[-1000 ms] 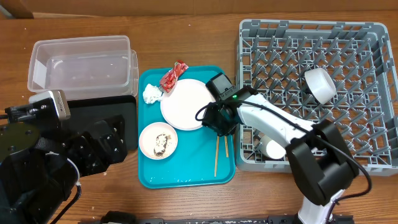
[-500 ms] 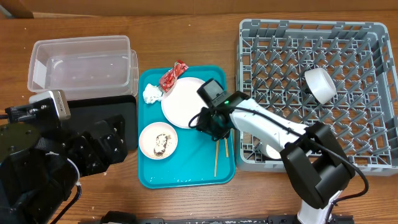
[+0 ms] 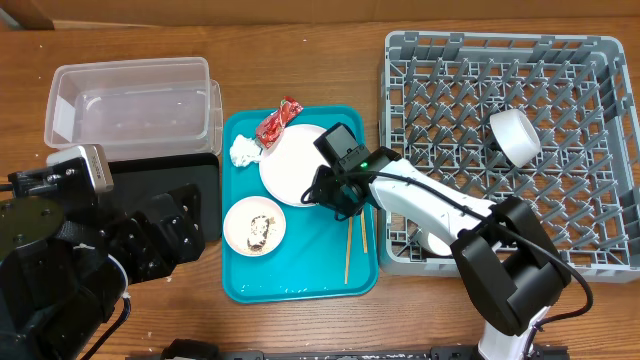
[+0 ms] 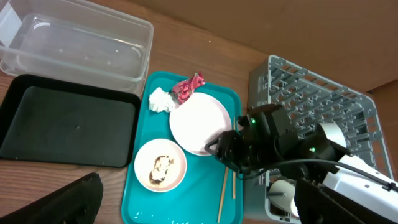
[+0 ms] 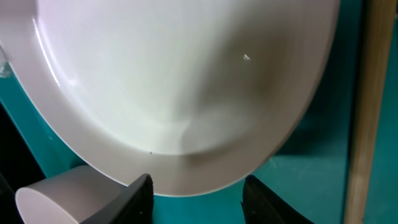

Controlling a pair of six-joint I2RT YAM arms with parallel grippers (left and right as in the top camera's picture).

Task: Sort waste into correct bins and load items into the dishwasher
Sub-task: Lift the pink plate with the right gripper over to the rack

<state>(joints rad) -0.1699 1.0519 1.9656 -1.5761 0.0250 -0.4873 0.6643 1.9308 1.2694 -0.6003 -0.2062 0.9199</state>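
Observation:
The large pale plate (image 3: 293, 165) lies on the teal tray (image 3: 300, 280). The red wrapper (image 3: 277, 122) and white napkin (image 3: 243, 151) lie at its upper left. A small white bowl with rice and brown scraps (image 3: 254, 225) sits below it, and the chopsticks (image 3: 348, 250) lie to the lower right. My right gripper (image 3: 325, 192) is open, its fingers (image 5: 196, 186) straddling the plate's (image 5: 186, 81) near rim, with a chopstick (image 5: 373, 112) beside it. My left gripper (image 4: 199, 211) is open and empty, high above the tray. The grey dish rack (image 3: 600, 60) holds a white cup (image 3: 515, 135) and a white bowl (image 3: 440, 238).
The clear tub (image 3: 130, 100) stands at the back left. The black tray (image 4: 68, 127) lies in front of it, partly covered by my left arm (image 3: 90, 250) in the overhead view. The rack's left wall (image 3: 385, 130) is close to the right arm.
My right gripper has moved slightly left, still at the plate's lower right rim. The left arm and the objects have not moved.

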